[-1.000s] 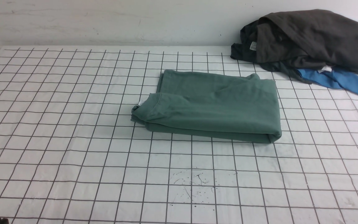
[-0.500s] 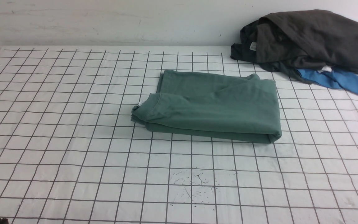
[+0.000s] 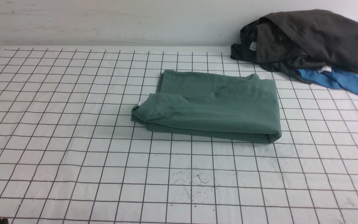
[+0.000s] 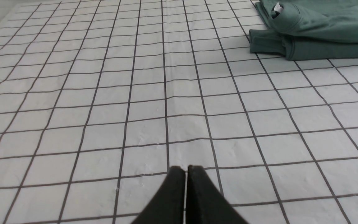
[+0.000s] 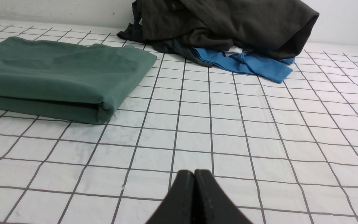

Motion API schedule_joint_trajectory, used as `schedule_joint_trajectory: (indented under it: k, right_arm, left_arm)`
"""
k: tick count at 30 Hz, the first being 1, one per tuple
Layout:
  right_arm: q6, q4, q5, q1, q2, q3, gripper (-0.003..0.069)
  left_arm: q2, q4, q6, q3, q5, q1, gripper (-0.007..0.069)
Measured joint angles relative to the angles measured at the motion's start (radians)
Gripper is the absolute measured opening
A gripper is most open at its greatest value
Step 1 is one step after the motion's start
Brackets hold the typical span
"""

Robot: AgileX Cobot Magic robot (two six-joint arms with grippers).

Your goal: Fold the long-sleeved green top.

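The tabletop (image 3: pixel 73 130) is covered in a white sheet ruled with a dark grid, and it runs back to a pale wall. On it the green long-sleeved top (image 3: pixel 216 105) lies folded into a thick, flat rectangle, its round neck with a small white label (image 4: pixel 277 7) turned toward the left arm's side. It sits well ahead of both grippers — forward and to the right of the left gripper (image 4: pixel 185 169), forward and to the left of the right gripper (image 5: pixel 194 172) — and touches neither. Farther ahead of the right gripper, against the wall, a heap of dark grey clothes (image 3: pixel 309 37) lies over a bright blue garment (image 3: pixel 337 79), apart from the green top. Both grippers hang low over bare sheet, each with its black jaws pressed together on nothing.
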Motion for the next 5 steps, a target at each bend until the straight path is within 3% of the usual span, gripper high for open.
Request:
schedule_joint_trajectory:
  k: [5]
  right_arm:
    - [0.000,0.000,0.000,0.000,0.000,0.000,-0.0014]
  left_arm:
    - [0.000,0.000,0.000,0.000,0.000,0.000,-0.0007]
